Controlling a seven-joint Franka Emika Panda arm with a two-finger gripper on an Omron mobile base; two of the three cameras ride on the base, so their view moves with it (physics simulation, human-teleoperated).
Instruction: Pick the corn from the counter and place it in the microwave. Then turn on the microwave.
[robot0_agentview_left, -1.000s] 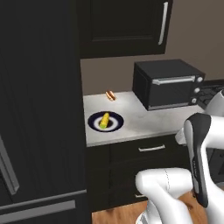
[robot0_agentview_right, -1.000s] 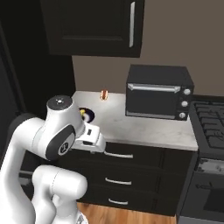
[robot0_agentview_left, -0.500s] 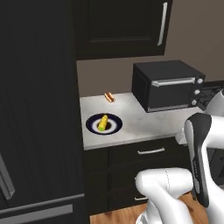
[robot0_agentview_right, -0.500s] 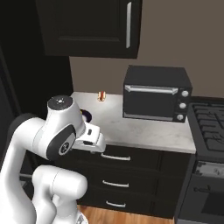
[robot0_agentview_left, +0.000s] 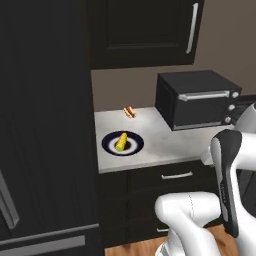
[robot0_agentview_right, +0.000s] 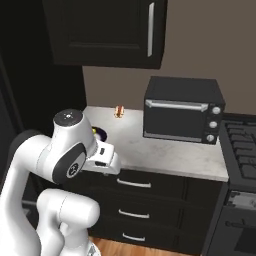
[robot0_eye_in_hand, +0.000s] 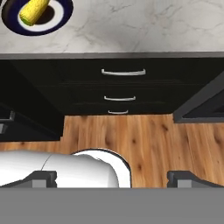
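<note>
The gripper (robot0_eye_in_hand: 111, 177) hangs released and empty, its 2 dark fingertips (robot0_eye_in_hand: 41, 177) spread wide at the bottom of the hand view, above the warm brown wooden plank floor (robot0_eye_in_hand: 144, 140) and in front of the black drawers with thin silver handles (robot0_eye_in_hand: 123, 72). It is well apart from the small yellow corn cob with a green end (robot0_eye_in_hand: 33, 12), which lies on a round dark blue plate with a white ring (robot0_eye_in_hand: 61, 15). That plate rests on the pale marbled whitish-grey surface (robot0_eye_in_hand: 144, 26), near its front edge and close to its left end in the left base view, just beside a tall black cabinet wall (robot0_agentview_left: 45, 125). Farther back on the surface, near the brown wall, lies a small hot dog in a bun (robot0_agentview_left: 129, 111), apart from the plate. To the right of both stands a dark boxy toaster oven with a silver bar handle and 3 round knobs (robot0_agentview_right: 182, 115), its base on the surface. Above hangs a black upper cabinet with a vertical silver handle (robot0_agentview_right: 150, 30). The white arm with dark joints (robot0_agentview_right: 70, 155) bends in front of the drawers, partly hiding the plate in the right base view.
</note>
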